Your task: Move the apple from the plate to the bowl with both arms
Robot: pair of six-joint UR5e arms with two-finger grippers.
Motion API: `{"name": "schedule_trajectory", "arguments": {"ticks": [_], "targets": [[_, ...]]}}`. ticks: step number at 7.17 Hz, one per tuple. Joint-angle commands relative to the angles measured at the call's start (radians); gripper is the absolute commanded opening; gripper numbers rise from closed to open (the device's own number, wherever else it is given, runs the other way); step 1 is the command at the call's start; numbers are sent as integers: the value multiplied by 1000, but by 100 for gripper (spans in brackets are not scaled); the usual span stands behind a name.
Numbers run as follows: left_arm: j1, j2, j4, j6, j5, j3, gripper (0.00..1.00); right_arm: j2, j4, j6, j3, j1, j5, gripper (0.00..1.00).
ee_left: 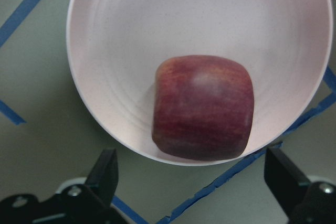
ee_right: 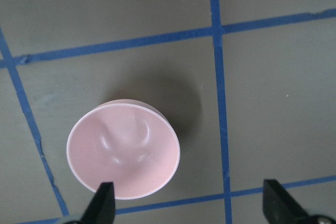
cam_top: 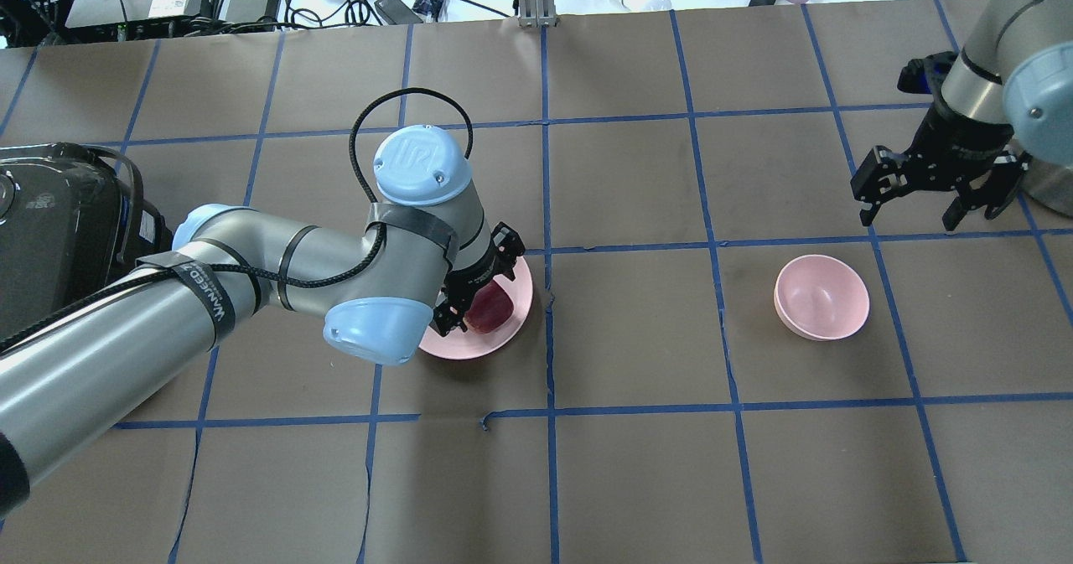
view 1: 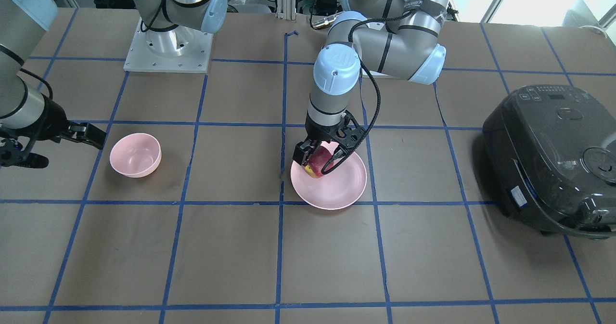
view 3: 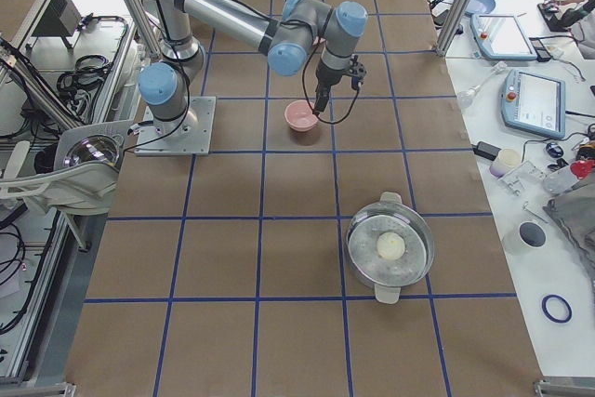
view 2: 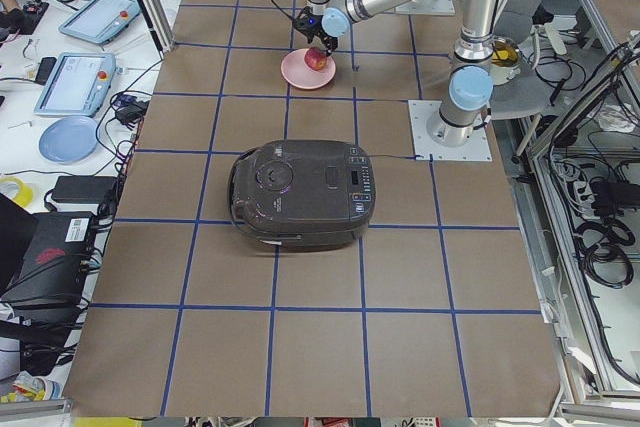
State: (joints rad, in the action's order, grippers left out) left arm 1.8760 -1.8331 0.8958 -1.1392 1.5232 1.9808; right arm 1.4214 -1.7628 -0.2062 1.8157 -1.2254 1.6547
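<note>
You will find the apple [ee_left: 203,107] resting on the plate [ee_left: 157,24], off centre and close to the rim on the robot's side. Nothing else is on that plate. In the left wrist view the apple is dark red with faint paler streaks, blocky and square-shouldered with rounded corners. The front-facing view shows a yellow patch low on its side [view 1: 318,162].

The left gripper [ee_left: 192,171] hangs directly over the apple, pointing down. Its fingers [ee_left: 107,169] stand wide apart, one on either side of the fruit, with a gap showing on both sides. Neither finger touches the apple.

The bowl [ee_right: 123,150] stands upright, well apart from the plate, and holds nothing. You can see its bare pink inside in the right wrist view. The right gripper [cam_top: 909,216] hovers near the bowl, on its far side from the robot and off to one side, with its fingers spread and nothing between them.

Both dishes stand on the brown table [view 1: 231,247], which is marked with a blue tape grid. A dark rice cooker [view 1: 553,155] sits beyond the plate on the robot's left with its lid down. You cannot tell what is in it.
</note>
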Motion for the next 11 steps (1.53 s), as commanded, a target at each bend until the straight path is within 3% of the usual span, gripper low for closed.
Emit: {"name": "schedule_trajectory", "arguments": {"ticks": [1,3,4,5,6,7,8,9,11], "targets": [[0,-32,-32,21,3,4,100,-18,-127,-47,158,17,2,100],[0,-37,-31,45,47,7,98,-61,-248,-47,223,18,10,100],[0,-37,-31,67,48,7,75,-87,-248,-35,226,24,5,96],[0,-37,-31,91,48,7,52,-99,-248,-33,226,29,-1,73],[0,-35,-31,105,46,4,24,-101,-248,-35,226,29,0,36],[-1,-34,-31,124,48,-5,8,-101,-244,-41,224,29,0,0],[-3,-29,-35,177,48,-19,0,-101,-241,-38,221,29,2,0],[-8,-20,-23,314,46,-54,0,-101,-244,-38,215,29,-4,0],[-6,-34,-9,563,48,-109,0,-85,-213,-10,179,29,-97,0]]}}
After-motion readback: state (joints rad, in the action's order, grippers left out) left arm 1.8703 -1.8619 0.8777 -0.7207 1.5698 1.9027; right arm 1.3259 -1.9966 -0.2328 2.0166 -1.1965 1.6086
